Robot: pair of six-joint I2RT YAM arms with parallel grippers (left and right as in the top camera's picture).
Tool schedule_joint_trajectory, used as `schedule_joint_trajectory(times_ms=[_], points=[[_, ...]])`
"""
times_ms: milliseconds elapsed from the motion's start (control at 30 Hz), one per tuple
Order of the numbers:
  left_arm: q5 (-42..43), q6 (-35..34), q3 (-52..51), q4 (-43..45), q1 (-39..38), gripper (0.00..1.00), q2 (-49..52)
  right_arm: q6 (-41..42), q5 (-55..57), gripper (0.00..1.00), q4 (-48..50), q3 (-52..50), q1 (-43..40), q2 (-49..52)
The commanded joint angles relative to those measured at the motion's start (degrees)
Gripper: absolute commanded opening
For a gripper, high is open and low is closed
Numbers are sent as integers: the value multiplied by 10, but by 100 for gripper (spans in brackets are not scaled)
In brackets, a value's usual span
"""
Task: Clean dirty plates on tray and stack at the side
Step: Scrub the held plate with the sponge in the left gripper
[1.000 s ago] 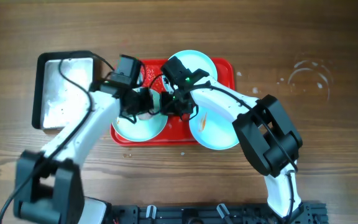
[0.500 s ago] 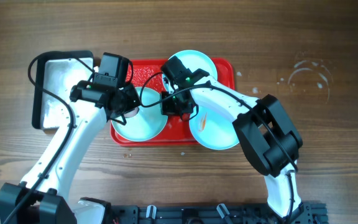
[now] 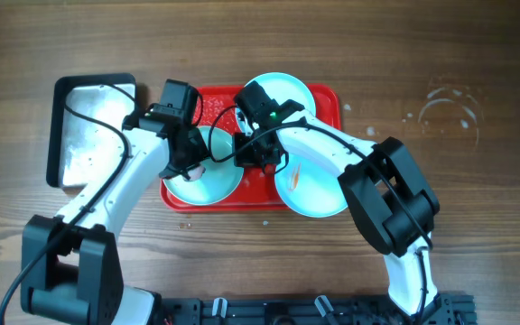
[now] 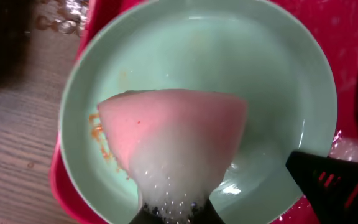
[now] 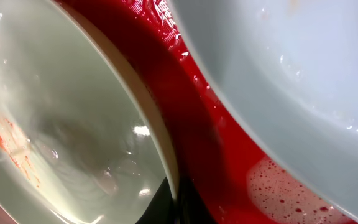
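The red tray [image 3: 328, 104] holds three pale blue plates. The front-left plate [image 3: 215, 176] fills the left wrist view [image 4: 272, 74] and has orange smears near its left rim. My left gripper [image 3: 188, 162] is shut on a sudsy pink sponge [image 4: 173, 137] that rests on this plate. My right gripper [image 3: 258, 155] is shut on the same plate's right rim [image 5: 166, 149]. A second plate [image 3: 283, 88] lies at the tray's back. A third plate [image 3: 319, 190], with an orange smear, lies at the front right.
A silver metal pan with a black rim [image 3: 93, 126] stands left of the tray. A wet ring and droplets [image 3: 450, 113] mark the wood at the right. Suds pool on the tray [image 5: 284, 186] between the plates.
My left gripper swung left with the sponge, then came back over the front-left plate. My right arm has held still on the plate's rim.
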Motion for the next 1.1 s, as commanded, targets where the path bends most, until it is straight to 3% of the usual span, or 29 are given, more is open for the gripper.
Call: schedule_joint_trajectory(times_ms=[0, 200, 533, 667, 867, 933, 967, 1067], points=[[2, 30, -48, 26, -26, 4, 12, -10, -9, 4, 7, 2, -1, 19], [-9, 45, -112, 117, -25, 4, 30, -11, -9, 4, 7, 2, -1, 19], [-263, 36, -142, 114, -25, 4, 30, -11, -9, 4, 6, 2, -1, 19], [-317, 26, -130, 124, -25, 4, 30, -10, -9, 4, 5, 2, -1, 19], [-309, 30, -18, 111, -27, 4, 20, -10, -9, 4, 4, 2, -1, 19], [-239, 64, 8, 105, -30, 4, 11, -10, -9, 4, 4, 2, -1, 19], [-141, 116, 11, 104, -30, 4, 8, -10, -9, 4, 4, 2, -1, 19], [-101, 122, 3, 60, -29, 4, 31, -12, -9, 4, 2, 2, -1, 19]])
